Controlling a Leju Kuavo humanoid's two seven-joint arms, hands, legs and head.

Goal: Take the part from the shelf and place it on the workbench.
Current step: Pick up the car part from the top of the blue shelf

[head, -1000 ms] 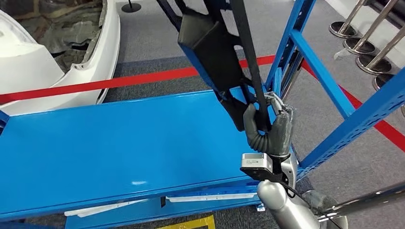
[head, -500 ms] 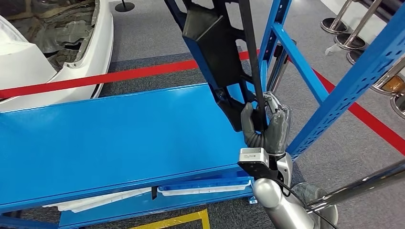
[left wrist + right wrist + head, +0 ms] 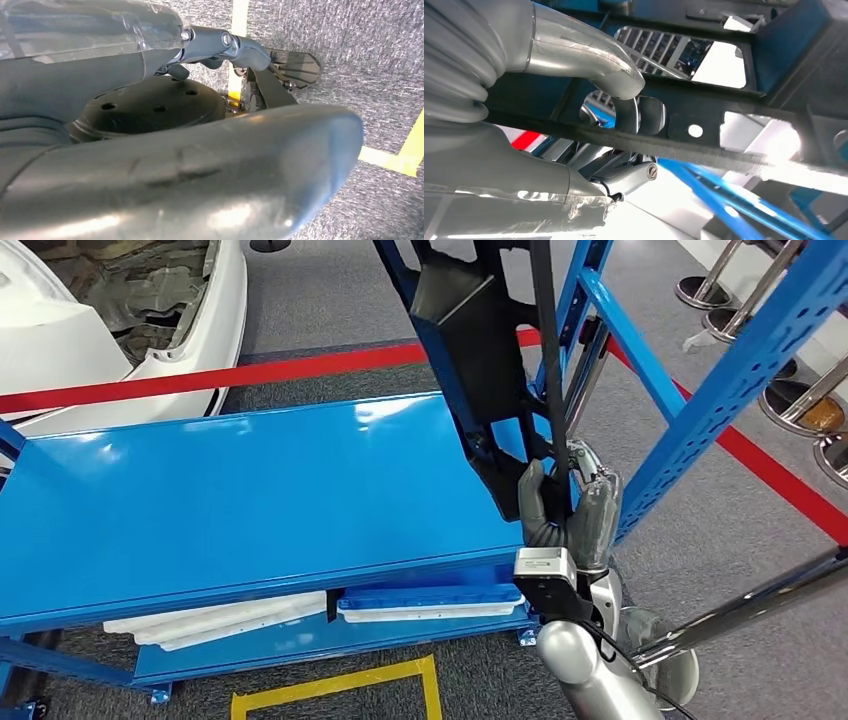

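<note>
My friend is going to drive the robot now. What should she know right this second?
Right hand: grips the black part by a thin bar, holding it up at the right end of the blue shelf.
Left hand: hangs over grey floor; open or shut is hard to tell.
Done: part grasped and raised.
Left: carry it to the workbench and set it down. Watch the blue upright close beside the part.
</note>
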